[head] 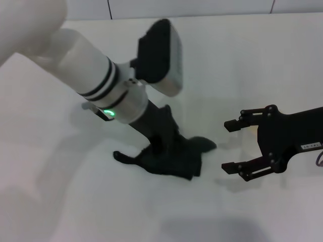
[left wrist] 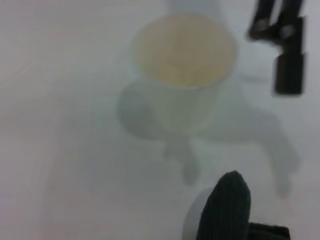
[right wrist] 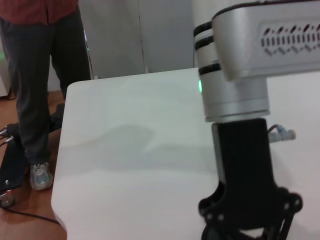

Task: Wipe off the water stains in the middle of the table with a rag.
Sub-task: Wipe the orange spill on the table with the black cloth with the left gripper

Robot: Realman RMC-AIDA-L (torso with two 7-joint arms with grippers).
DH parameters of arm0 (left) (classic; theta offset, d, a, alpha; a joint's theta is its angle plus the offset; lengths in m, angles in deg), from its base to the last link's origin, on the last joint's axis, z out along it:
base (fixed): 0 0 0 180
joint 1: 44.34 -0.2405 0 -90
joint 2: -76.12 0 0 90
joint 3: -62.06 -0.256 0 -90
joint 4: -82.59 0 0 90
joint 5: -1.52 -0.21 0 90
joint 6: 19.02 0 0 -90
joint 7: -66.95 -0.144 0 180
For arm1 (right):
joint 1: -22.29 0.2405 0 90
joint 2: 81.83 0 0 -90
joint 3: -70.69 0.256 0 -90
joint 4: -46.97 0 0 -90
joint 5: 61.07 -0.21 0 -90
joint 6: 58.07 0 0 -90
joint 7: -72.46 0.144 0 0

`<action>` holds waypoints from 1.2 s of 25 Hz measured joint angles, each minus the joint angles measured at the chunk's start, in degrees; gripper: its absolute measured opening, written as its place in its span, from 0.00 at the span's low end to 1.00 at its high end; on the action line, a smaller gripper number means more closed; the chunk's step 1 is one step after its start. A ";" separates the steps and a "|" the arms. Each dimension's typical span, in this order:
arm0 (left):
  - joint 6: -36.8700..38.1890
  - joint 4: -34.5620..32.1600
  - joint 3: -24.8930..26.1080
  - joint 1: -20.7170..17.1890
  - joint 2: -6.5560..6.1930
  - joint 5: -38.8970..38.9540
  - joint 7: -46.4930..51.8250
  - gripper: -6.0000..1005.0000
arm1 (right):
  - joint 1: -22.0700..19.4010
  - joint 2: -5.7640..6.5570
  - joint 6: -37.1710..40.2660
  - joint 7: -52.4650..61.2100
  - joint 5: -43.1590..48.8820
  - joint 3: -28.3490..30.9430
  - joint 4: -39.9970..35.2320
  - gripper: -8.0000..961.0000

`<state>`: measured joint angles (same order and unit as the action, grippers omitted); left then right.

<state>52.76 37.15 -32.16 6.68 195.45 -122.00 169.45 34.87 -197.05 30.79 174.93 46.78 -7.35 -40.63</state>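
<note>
The dark rag (head: 174, 159) lies bunched on the white table (head: 70, 201) near its middle. My left gripper (head: 162, 143) reaches down from the upper left, shut on the rag and pressing it onto the tabletop. A dark fold of the rag (left wrist: 225, 207) shows in the left wrist view. The water stains do not show in any view. My right gripper (head: 231, 146) is open and empty, low over the table just right of the rag. One of its fingers (left wrist: 288, 70) shows in the left wrist view.
A translucent cup (left wrist: 182, 70) with amber liquid stands on the table beyond the rag, beside the right gripper's finger. In the right wrist view the left arm (right wrist: 240, 85) fills the right side. A person (right wrist: 40, 75) stands past the table's edge.
</note>
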 joint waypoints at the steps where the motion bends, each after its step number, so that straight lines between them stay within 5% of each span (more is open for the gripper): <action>1: -0.01 0.06 0.78 -0.14 0.01 -0.79 -0.03 0.10 | -0.01 0.00 0.00 0.00 0.00 0.00 0.01 0.89; 12: -0.35 -0.52 8.36 -2.73 -0.13 -6.31 0.21 0.10 | -0.01 0.00 -0.27 0.00 0.01 0.09 0.20 0.89; 30: -0.04 -7.54 17.65 -14.54 -0.16 -6.77 -1.35 0.10 | 0.38 0.00 -1.93 0.37 0.00 -0.15 0.42 0.89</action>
<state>52.72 29.61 -14.52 -7.86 195.28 -128.78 168.10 35.25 -197.05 28.85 175.30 46.78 -7.50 -40.21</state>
